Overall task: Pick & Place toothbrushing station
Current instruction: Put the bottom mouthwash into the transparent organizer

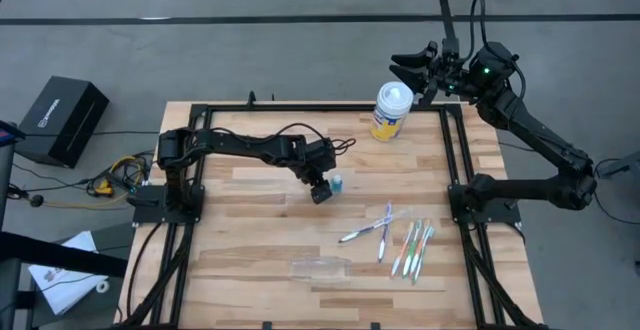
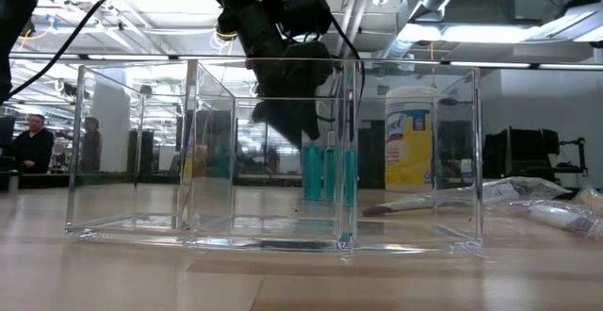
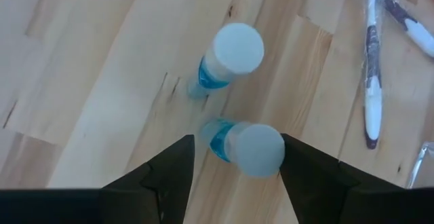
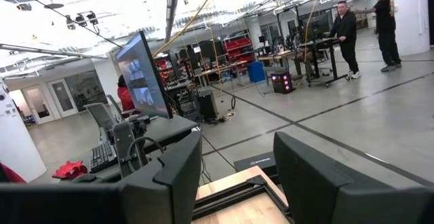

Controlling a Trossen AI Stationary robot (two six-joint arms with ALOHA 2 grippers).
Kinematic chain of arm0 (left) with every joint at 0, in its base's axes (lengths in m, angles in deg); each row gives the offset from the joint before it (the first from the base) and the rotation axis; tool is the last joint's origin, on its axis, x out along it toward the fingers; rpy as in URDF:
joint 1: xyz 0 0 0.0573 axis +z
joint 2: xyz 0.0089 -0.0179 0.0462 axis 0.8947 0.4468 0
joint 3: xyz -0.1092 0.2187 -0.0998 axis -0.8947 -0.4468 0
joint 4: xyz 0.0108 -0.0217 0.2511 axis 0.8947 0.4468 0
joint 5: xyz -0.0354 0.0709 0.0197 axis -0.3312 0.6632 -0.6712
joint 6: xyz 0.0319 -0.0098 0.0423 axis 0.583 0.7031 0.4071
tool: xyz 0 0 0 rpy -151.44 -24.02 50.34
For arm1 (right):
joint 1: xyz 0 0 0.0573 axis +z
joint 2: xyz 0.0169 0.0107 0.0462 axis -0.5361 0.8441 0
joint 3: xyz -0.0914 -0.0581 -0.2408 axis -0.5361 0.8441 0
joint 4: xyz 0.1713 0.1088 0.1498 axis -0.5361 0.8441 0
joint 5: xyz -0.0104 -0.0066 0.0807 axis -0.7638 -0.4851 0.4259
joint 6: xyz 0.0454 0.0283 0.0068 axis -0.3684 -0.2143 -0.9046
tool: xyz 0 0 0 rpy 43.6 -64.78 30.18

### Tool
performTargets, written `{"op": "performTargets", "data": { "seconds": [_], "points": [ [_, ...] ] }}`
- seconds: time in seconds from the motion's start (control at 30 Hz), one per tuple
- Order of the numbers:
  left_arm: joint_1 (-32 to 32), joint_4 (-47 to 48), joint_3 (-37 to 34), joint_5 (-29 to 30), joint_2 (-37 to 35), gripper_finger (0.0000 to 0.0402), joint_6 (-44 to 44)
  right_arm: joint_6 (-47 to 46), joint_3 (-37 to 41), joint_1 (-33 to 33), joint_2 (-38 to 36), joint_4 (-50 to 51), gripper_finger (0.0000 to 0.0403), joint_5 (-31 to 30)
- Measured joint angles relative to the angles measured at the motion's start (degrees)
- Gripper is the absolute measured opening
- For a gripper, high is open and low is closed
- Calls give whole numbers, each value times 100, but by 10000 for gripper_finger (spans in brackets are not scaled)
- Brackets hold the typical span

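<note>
Currently left gripper (image 3: 234, 157) is mid-table, jaws open around 1 of 2 upright teal-and-white tubes (image 3: 249, 148) — no contact visible; right gripper (image 4: 237, 176) raised at far right — jaws open, empty.

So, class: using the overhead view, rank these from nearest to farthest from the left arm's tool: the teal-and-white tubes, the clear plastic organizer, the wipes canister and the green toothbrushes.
1. Teal-and-white tubes: right beside the left tool, mid-table.
2. Wipes canister and clear plastic organizer: too close to call; canister at the far edge, organizer near the front.
3. Green toothbrushes: front right.
</note>
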Motion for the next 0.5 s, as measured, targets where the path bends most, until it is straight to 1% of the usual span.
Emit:
{"op": "performTargets", "data": {
  "seconds": [0.13,0.23,0.33,0.47,0.5],
  "points": [
    [0,-55,0,2,0,199,0,-1,1,0,0,-1,175,0],
    [0,-84,0,2,0,183,0,0,1,0,0,0,175,0],
    [0,-117,0,4,-2,149,0,-1,1,0,0,0,175,0],
    [0,-168,0,6,-7,89,-2,-1,1,0,0,0,175,0],
    [0,-174,0,7,-7,82,-4,-1,1,-1,0,0,175,0]
  ]
}}
